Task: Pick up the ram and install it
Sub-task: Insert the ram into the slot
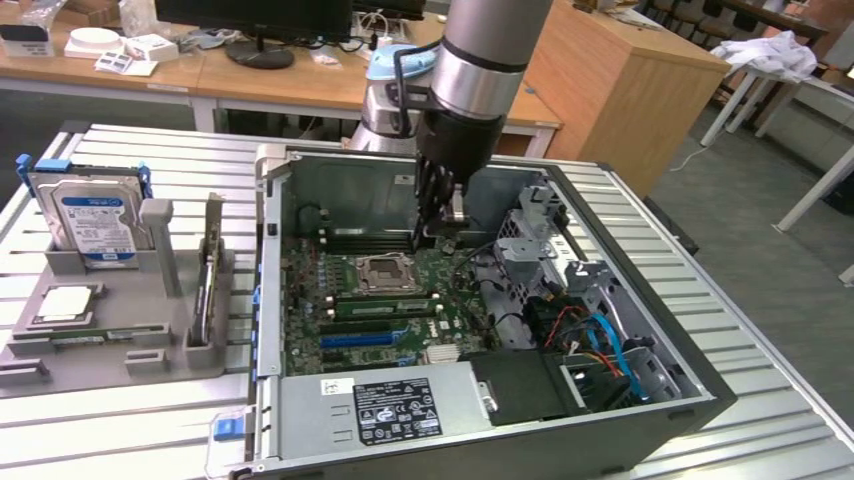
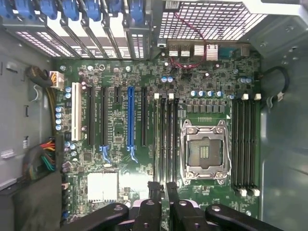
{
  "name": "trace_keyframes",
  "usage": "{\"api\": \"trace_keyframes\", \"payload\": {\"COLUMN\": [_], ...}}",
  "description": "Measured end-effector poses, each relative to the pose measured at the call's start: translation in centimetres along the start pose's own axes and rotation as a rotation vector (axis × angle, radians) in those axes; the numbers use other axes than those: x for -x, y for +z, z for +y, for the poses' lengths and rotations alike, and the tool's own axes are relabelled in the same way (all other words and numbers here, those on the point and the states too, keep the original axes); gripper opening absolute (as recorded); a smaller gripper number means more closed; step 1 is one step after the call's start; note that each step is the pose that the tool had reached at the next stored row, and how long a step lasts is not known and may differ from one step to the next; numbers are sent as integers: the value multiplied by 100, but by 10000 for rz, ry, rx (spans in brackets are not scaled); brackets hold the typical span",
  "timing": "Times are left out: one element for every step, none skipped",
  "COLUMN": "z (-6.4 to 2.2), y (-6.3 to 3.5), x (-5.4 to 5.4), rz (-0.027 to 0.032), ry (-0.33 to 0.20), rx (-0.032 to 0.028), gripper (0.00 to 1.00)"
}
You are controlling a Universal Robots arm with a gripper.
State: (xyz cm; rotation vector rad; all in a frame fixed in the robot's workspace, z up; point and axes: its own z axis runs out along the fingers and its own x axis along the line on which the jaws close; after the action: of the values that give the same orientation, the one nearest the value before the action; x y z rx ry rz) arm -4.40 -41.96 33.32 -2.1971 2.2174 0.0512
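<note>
Jaws hang low inside the open computer case [image 1: 587,445], just over the motherboard [image 2: 120,72], near the processor socket [image 2: 204,151] and in line with the dark memory slots [image 2: 166,139]. Whether they are clenched on the ram or released, I cannot tell. On the exterior view's left, a hard drive [image 1: 94,220] stands upright in a grey tray [image 1: 120,365] on the tabletop [image 1: 134,425].

arm [image 1: 497,50] gets cut off at the exterior view's upper edge, gripper [image 2: 162,186] body runs off the wrist view, hard drive [image 1: 91,215] label's unreadably tiny.
</note>
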Motion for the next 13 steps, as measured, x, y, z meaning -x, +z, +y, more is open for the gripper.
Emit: {"api": "trace_keyframes", "payload": {"z": [-1,-1,-1,-2,-3,-3,-3,-4,-4,-5,-4,-4,-4], "y": [-20,-39,-57,-75,-95,-114,-133,-152,-170,-187,-197,-197,-197], "x": [1,1,2,3,3,4,5,6,6,7,7,7,7], "rz": [0,0,-1,-1,-1,-1,0,0,0,-1,-1,-2,-2], "ry": [0,0,1,1,0,0,1,0,0,0,0,1,0], "rx": [0,0,0,0,-1,0,0,0,0,0,-1,-1,-1], "gripper": [19,19,19,19,19,19,19,19,19,19,19,19,19]}}
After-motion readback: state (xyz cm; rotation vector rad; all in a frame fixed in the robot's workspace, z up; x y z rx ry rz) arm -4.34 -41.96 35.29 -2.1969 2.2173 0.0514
